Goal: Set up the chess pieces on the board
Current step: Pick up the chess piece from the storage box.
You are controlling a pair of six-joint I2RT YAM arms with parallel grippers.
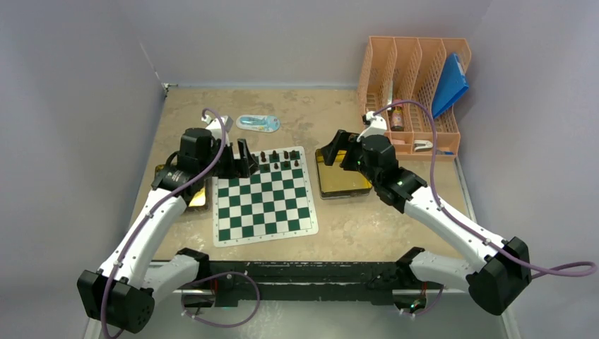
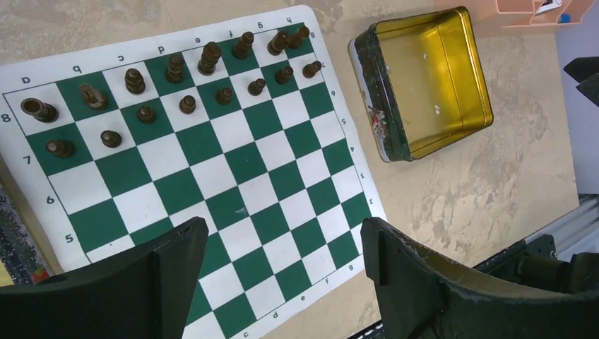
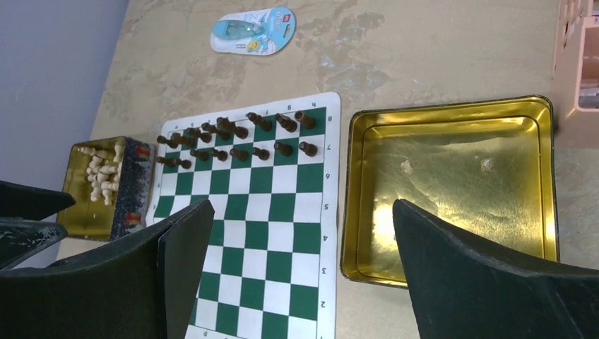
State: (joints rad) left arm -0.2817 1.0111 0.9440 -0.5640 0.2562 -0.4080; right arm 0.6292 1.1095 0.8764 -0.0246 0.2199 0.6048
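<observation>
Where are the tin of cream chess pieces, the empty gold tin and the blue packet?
Tin of cream pieces (image 3: 134,189), right wrist view, on its dark side wall.
Empty gold tin (image 3: 452,205), right wrist view, on its bare floor.
Blue packet (image 3: 253,30), right wrist view, on its middle.

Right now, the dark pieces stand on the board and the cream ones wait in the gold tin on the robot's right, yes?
Not quite. The dark pieces stand on the board, but the cream pieces wait in the tin on the robot's left; the right tin shows none. The right wrist view shows it.
</observation>
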